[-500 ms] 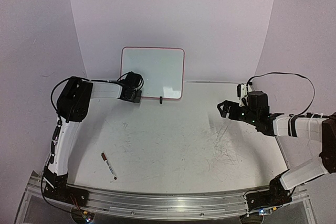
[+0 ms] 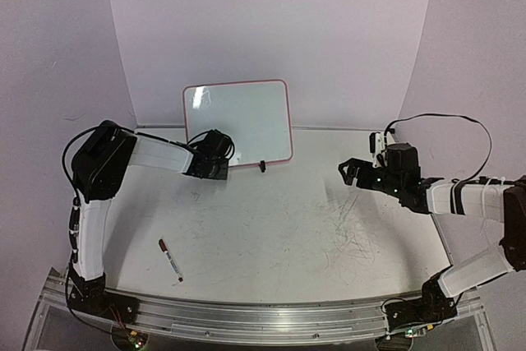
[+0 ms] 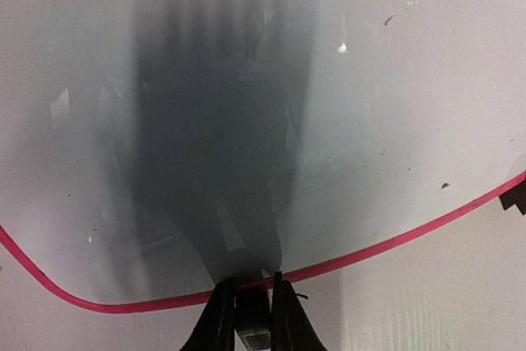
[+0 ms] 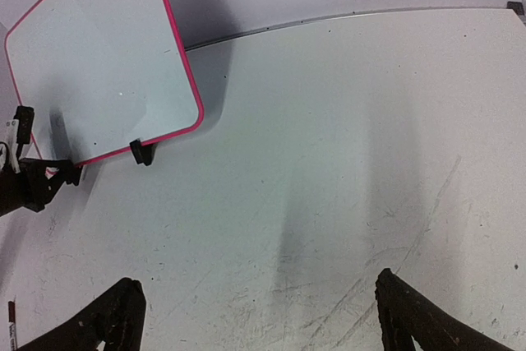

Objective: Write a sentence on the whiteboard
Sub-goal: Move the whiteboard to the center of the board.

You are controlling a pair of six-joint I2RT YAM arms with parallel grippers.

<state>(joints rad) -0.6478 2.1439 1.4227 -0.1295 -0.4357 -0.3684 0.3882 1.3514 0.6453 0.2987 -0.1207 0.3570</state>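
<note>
Backdrop (image 2: 271, 22): pale curved wall rising behind both grippers, beyond the far edge of the table.
Table (image 2: 271, 228): white top with faint grey scribbles. It lies under both grippers, and the densest marks sit on the near side of the right gripper.
Left arm (image 2: 156, 154): white and black links, folded at the elbow and reaching toward the back of the table.
Right arm (image 2: 460, 197): extends inward from the right edge, and the wrist camera looks down on the scuffed surface.
Whiteboard (image 2: 242, 121): small white board with rounded corners and a pink-red rim. It stands tilted at the back, its lower left edge in the left gripper and well apart from the right gripper. The face shows a grey shadow and a few dark specks.
Left gripper (image 2: 215, 168): closed, with the two fingers pinching the bottom rim of the whiteboard. In the wrist view the pink rim runs just above the fingertips.
Right gripper (image 2: 349, 172): jaws spread wide, hovering over bare table and touching nothing.
Cable (image 2: 444, 118): thin black loop arching behind the right gripper.
Marker (image 2: 171, 259): dark-tipped pen lying flat on the table, well apart from the left gripper and toward the arm bases.
Clip foot (image 2: 262, 166): small black foot on the lower rim of the board, just to the right of the left gripper.
</note>
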